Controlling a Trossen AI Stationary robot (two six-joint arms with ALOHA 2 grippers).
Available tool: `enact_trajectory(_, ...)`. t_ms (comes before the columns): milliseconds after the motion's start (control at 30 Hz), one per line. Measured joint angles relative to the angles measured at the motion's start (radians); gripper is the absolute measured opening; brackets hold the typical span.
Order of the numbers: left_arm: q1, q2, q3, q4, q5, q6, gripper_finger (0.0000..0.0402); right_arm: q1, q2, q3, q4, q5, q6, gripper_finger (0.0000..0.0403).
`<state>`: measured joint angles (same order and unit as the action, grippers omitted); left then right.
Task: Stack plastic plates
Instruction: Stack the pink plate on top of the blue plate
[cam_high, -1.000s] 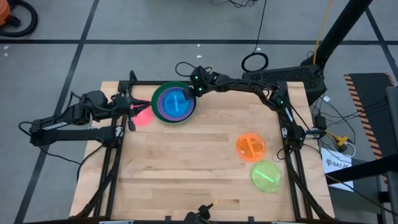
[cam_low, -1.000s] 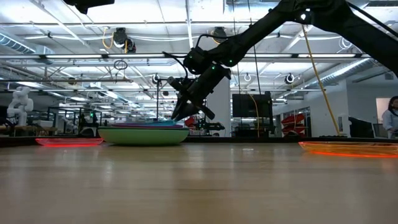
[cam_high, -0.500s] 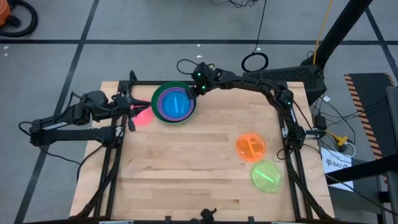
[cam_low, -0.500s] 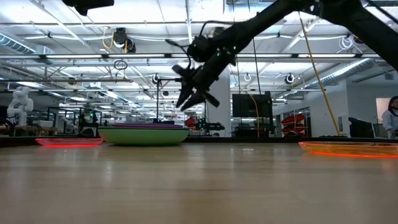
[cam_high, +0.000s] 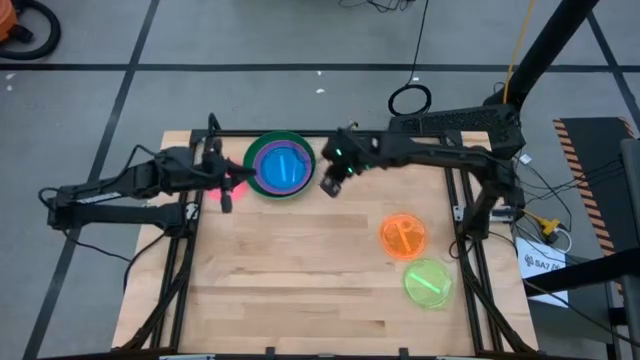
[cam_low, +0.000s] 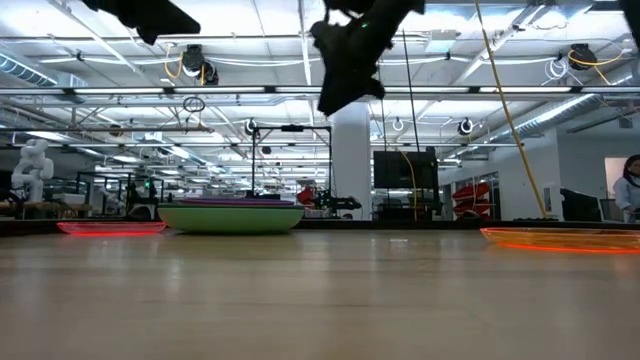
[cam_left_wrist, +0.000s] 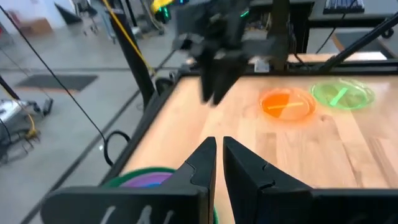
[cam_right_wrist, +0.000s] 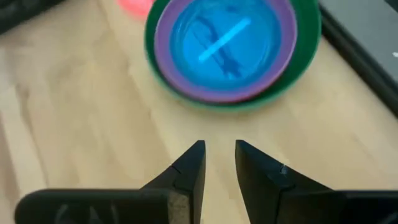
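A stack of plates (cam_high: 280, 166) rests on the table near its far edge: dark green rim outermost, purple inside it, blue on top (cam_right_wrist: 230, 50). A pink plate (cam_high: 237, 186) lies flat just left of the stack. An orange plate (cam_high: 404, 235) and a lime green plate (cam_high: 428, 282) lie flat near the right edge. My right gripper (cam_high: 328, 188) hovers open, high above the table to the right of the stack (cam_low: 230, 215). My left gripper (cam_high: 224, 198) hangs shut above the pink plate (cam_low: 110, 228).
Bare wood takes up the middle and near half of the table (cam_high: 300, 280). Black frame rails run along the left, right and far edges. A person stands far off in the room behind (cam_low: 630, 190).
My right gripper has risen from the stack's far-right rim, well clear of it, and moved toward the table's right and near side. My left arm has reached a little to the right, toward the stack. The blue plate has settled into the purple one; the other plates have stayed where they were.
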<state>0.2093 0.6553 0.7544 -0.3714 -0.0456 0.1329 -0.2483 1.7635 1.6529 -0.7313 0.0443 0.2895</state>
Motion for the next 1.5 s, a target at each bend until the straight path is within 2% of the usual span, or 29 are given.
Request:
enact_trajectory(133,-0.014,0.056,0.0,0.0,0.0,-0.023,0.0037,0.071,-0.125,-0.185,0.068,0.04,0.059,0.0084)
enact_trajectory(367,-0.048,0.163,0.037,-0.014,0.0,-0.078,0.0037,0.152,-0.313,-0.462,0.184,0.034,0.092,0.0084)
enact_trajectory(533,-0.067,0.252,0.094,-0.175,-0.052,-0.163,0.0037,0.165,-0.404,-0.572,0.234,0.038,0.113,0.0084)
enact_trajectory(733,-0.057,0.422,0.218,-0.555,-0.257,-0.274,0.0037,0.165,-0.476,-0.623,0.246,0.041,0.077,0.0084)
enact_trajectory(833,-0.02,0.53,0.256,-0.725,-0.27,-0.253,0.0037,0.169,-0.5,-0.628,0.249,0.067,0.062,0.0084)
enact_trajectory(933,0.028,0.634,0.258,-0.819,-0.268,-0.193,0.0037,0.176,-0.498,-0.629,0.248,0.118,0.036,0.0084)
enact_trajectory(1100,0.066,0.744,0.248,-0.879,-0.193,-0.09,0.0037,0.178,-0.491,-0.629,0.253,0.117,-0.013,0.0084)
enact_trajectory(1300,0.075,0.765,0.244,-0.831,-0.05,-0.003,0.0037,0.178,-0.491,-0.629,0.225,0.114,-0.053,0.0084)
enact_trajectory(1500,0.113,0.764,0.113,-0.761,-0.023,-0.023,0.0037,0.178,-0.49,-0.629,0.196,0.113,-0.067,0.0084)
